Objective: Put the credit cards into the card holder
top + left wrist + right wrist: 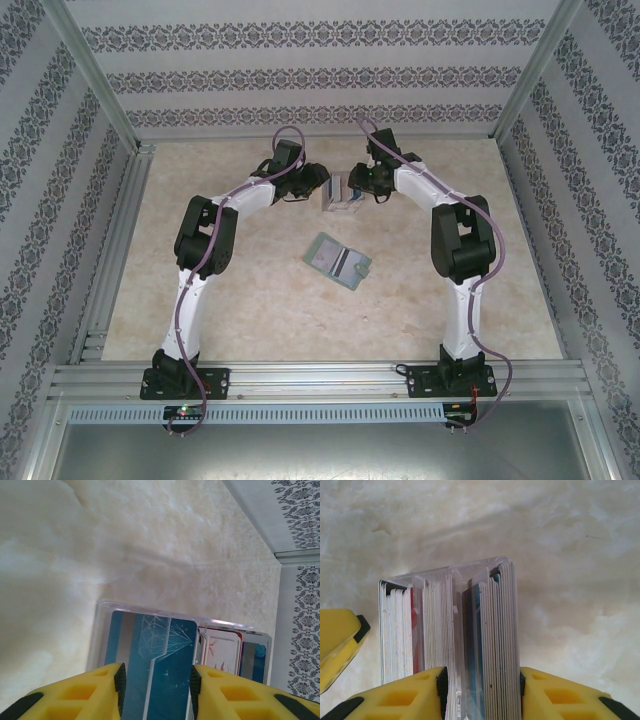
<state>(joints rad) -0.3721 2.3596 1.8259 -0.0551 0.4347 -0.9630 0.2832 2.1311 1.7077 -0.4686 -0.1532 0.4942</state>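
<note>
**Over the far middle of the table, both grippers are at the card bundle**

Between the two wrists, at the far middle of the table [250, 300], the credit cards [340, 190] sit as a tight pale block, with a gripper on each side. In the left wrist view a blue card with a white line drawing faces the camera. Behind it stand a white card with a reddish edge and another blue one, all framed by the rim of a clear plastic case [100, 630]. In the right wrist view the same cards [450, 630] show edge on, packed in upright groups with clear dividers between them.

The left gripper [156, 680] is part open at the bundle, the blue card showing beyond its yellow fingers [107, 685]. The right gripper [482, 685] is closed partway around the right-hand group of cards, dark pads on either side. A yellow finger of the other gripper shows at the left edge of that view.

The card holder [337, 260] lies flat on the table, nearer the arm bases than the bundle. It is turned at an angle and well apart from both grippers.
</note>
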